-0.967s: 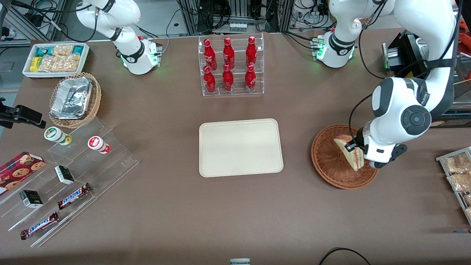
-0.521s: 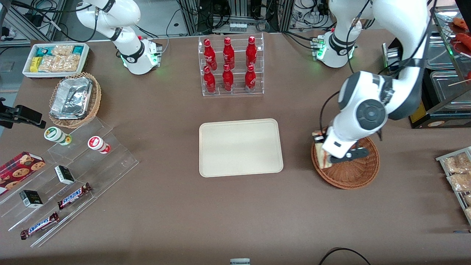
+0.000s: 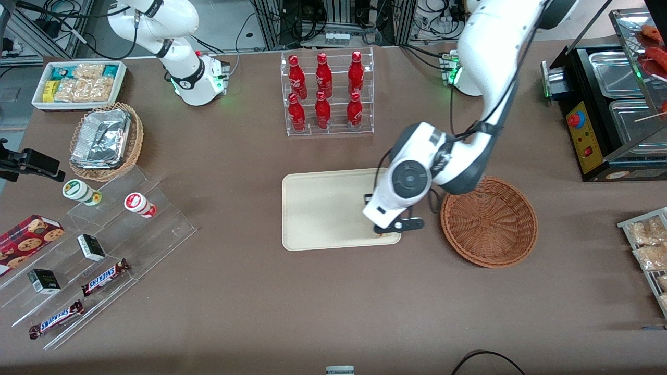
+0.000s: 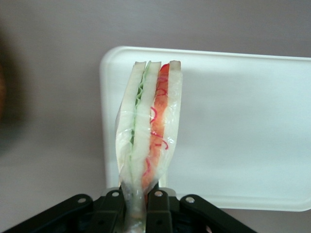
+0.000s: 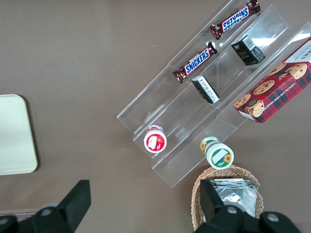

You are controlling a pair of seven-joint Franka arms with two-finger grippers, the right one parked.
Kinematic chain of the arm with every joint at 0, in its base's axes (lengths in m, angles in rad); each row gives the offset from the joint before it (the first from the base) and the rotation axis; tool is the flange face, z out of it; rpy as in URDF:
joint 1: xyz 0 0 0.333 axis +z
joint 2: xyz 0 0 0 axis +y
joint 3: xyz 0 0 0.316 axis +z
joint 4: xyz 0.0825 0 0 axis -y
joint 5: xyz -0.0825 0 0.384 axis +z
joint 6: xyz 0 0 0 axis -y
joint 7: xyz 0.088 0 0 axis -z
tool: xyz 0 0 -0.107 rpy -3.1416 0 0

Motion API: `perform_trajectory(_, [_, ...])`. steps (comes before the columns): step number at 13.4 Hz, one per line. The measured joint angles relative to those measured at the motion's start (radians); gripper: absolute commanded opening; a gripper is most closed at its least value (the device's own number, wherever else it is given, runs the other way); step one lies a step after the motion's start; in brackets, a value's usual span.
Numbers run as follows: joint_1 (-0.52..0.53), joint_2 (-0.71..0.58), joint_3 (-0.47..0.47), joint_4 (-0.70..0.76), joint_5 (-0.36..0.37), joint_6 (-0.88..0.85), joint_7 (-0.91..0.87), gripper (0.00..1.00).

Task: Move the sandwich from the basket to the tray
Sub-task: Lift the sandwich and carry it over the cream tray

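My left gripper [image 3: 386, 229] hangs over the corner of the cream tray [image 3: 328, 208] that lies nearest the basket. It is shut on the wrapped sandwich [image 4: 148, 126], a pale bread wedge with red and green filling. In the left wrist view the gripper [image 4: 138, 208] pinches the wedge's narrow end, and the wedge hangs above the tray's [image 4: 243, 121] rim. In the front view the wrist hides nearly all of the sandwich. The reddish-brown wicker basket [image 3: 489, 221] stands beside the tray, toward the working arm's end, with nothing in it.
A clear rack of red bottles [image 3: 326, 94] stands farther from the front camera than the tray. A stepped acrylic display [image 3: 99, 250] with snack bars, a foil-lined basket [image 3: 106, 140] and a white snack box [image 3: 79, 83] lie toward the parked arm's end. A black machine [image 3: 604, 109] sits at the working arm's end.
My left gripper has lifted the sandwich out of the basket and carried it sideways to above the tray's near corner. The basket now holds nothing.
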Motion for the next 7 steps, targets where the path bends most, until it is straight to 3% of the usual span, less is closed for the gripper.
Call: perform_trajectory(7, [-0.114, 0.098, 0.004, 0.113, 0.014, 0.042, -0.18, 0.0])
